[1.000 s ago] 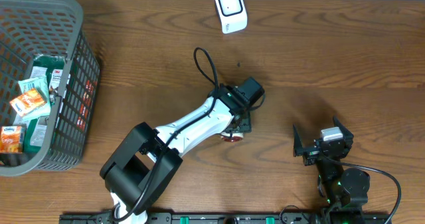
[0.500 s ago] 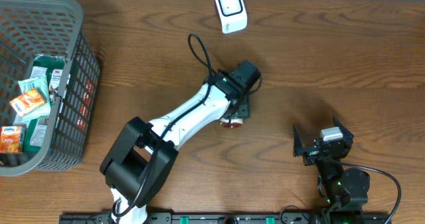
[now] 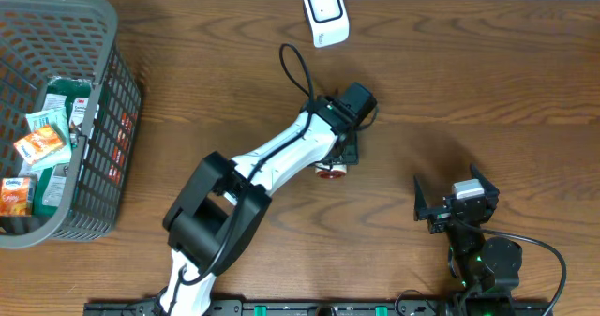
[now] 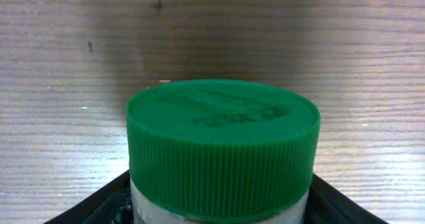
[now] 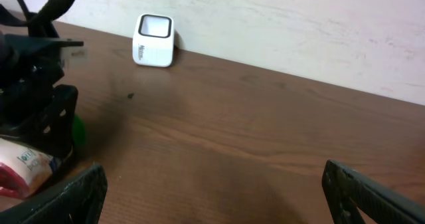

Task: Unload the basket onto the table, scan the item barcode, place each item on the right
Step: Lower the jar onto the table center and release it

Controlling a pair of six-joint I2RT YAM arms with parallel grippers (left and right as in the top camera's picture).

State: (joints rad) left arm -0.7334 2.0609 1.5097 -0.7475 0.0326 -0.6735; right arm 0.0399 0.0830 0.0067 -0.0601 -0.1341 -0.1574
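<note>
Wooden bench (image 3: 487, 82). A grey basket (image 3: 114, 100) holding packets sits far left of the scanner (image 3: 325, 13). The left claw (image 3: 342, 157), below the scanner, pinches a green-capped jar (image 4: 222, 151) lying sideways. The right claw (image 3: 450, 190), well below-right of the scanner, is spread wide and holds nothing.

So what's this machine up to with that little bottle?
The left claw grips a green-capped bottle near the middle of the table, a little short of the white scanner at the far edge. The right claw sits open and idle on its own side. More packets lie in the grey basket on the left.
</note>
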